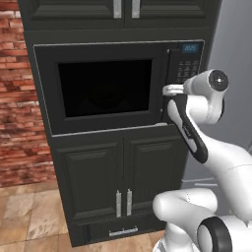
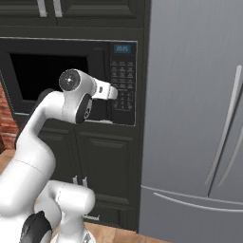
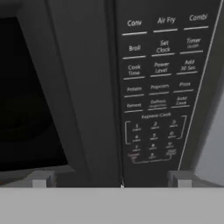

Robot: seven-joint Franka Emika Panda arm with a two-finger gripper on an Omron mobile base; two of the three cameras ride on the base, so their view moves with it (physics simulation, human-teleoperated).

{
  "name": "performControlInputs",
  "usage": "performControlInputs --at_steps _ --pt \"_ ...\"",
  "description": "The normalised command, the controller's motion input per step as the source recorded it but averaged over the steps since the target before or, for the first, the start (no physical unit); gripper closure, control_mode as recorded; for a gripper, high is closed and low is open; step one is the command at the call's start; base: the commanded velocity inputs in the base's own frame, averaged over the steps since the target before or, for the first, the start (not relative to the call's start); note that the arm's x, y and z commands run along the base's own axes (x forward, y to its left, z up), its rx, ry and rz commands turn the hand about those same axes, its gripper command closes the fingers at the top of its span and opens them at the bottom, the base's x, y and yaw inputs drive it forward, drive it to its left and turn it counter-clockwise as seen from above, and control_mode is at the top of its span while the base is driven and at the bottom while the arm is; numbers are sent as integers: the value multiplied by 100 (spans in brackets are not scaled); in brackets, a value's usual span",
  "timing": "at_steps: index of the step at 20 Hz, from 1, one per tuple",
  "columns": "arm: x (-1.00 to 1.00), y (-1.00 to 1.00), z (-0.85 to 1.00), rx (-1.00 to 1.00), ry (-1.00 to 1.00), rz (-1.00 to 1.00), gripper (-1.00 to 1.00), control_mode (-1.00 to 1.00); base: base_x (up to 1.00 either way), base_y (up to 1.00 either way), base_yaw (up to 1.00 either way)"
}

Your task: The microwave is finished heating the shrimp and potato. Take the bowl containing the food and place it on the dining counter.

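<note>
**Ana:** Where was the pincer (image 3: 112, 183) at that point?

**Ben:** Right up against the microwave (image 1: 118, 86), its jaws spread wide and gripping nothing. In the hand view its two tips (image 3: 41, 178) stood well apart, one below the corner of the door window (image 3: 26, 96), the other below the button panel (image 3: 159, 87). The seam between door and panel ran straight ahead, midway between them.

**Ana:** So the step in hand was opening the door?

**Ben:** That was my reading. The door was shut, and the bowl could not be reached until it swung out. To do it well, I judged the pincer should catch the door's edge by that seam, not press on the buttons to its right, then pull back along an arc, since the hinge looked to be on the far side from the panel.

**Ana:** And the microwave itself?

**Ben:** Large, black, built into dark cabinetry. Nearest the pincer was the panel of pale-lettered buttons; above it a small blue display (image 1: 190, 47); off to the left the dark glass window.

**Ana:** The bowl?

**Ben:** Presumably inside, beyond the glass ahead and to the left. The window was too dark to make it out, so I couldn't tell its exact spot.
</note>
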Motion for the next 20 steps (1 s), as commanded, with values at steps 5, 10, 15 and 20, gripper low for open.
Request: performControlInputs --at_steps 5,10,15,20 --pt "60 0 0 0 2 -1 -100 -100 0 0 0" --pt "73 0 0 0 0 0 -100 -100 0 0 0" --pt "76 0 0 0 0 0 -100 -100 0 0 0" --pt "70 0 0 0 0 0 -100 -100 0 0 0"
